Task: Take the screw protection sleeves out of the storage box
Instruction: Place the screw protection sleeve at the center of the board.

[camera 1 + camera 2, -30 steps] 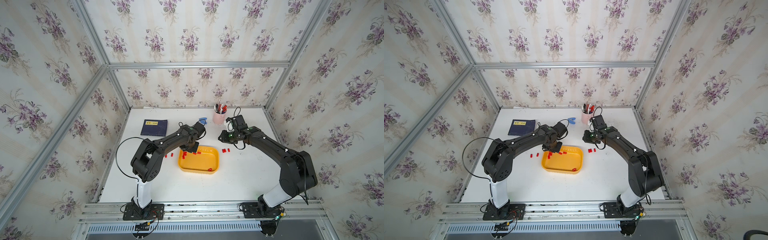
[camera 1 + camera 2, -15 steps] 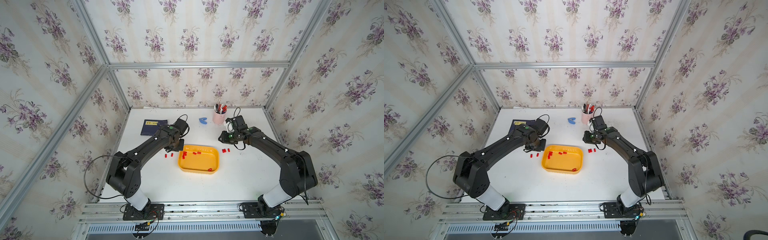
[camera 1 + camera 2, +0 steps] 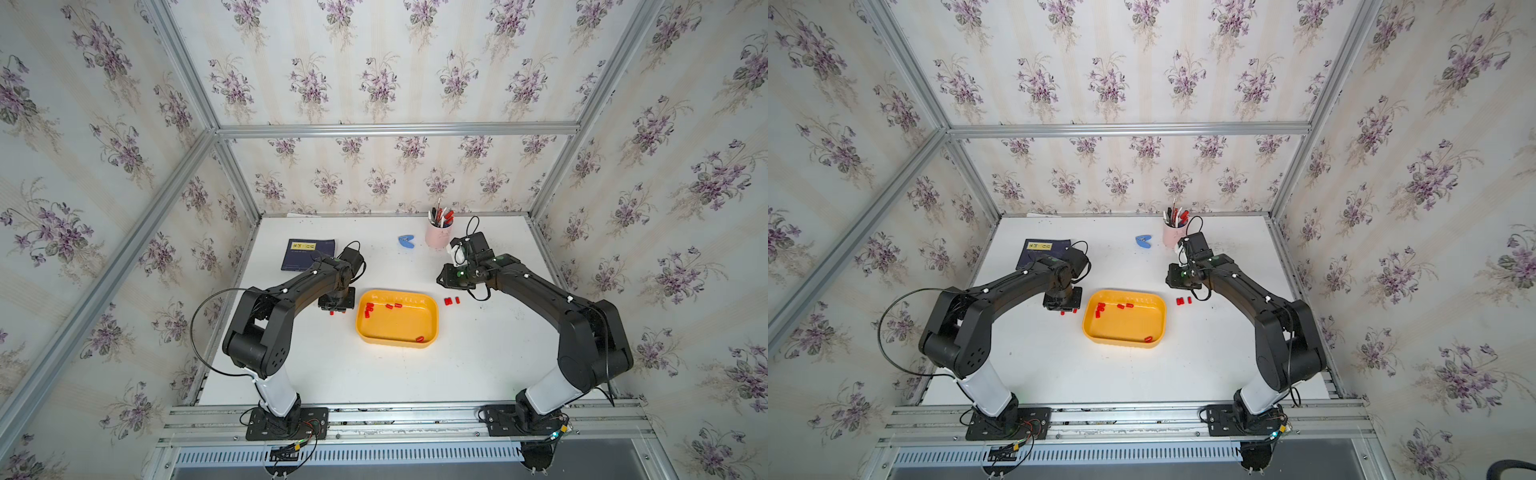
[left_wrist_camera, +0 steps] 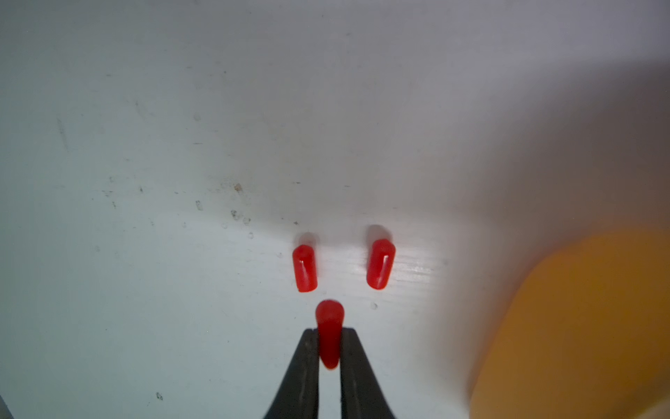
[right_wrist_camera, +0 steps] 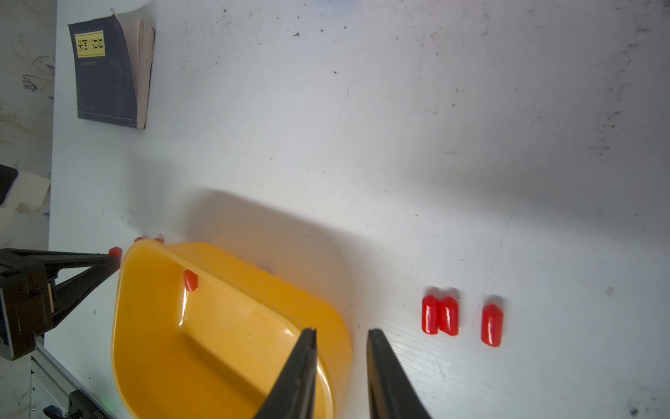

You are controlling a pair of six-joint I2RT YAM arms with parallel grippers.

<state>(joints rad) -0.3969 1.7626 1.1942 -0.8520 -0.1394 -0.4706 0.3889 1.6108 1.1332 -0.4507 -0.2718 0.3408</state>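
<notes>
Left end effector (image 4: 330, 331) clamped on sleeve (image 4: 329, 315); high release could roll it into pair (image 4: 305, 268) ahead; right end effector (image 5: 341, 331) apart.

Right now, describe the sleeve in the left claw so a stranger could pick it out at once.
Find the yellow-orange tray mid-table and go to its short side by the left arm. Three red screw protection sleeves are just outside it. Two lie flat side by side on the table; yours is the one pinched between the left claw's tips.
</notes>
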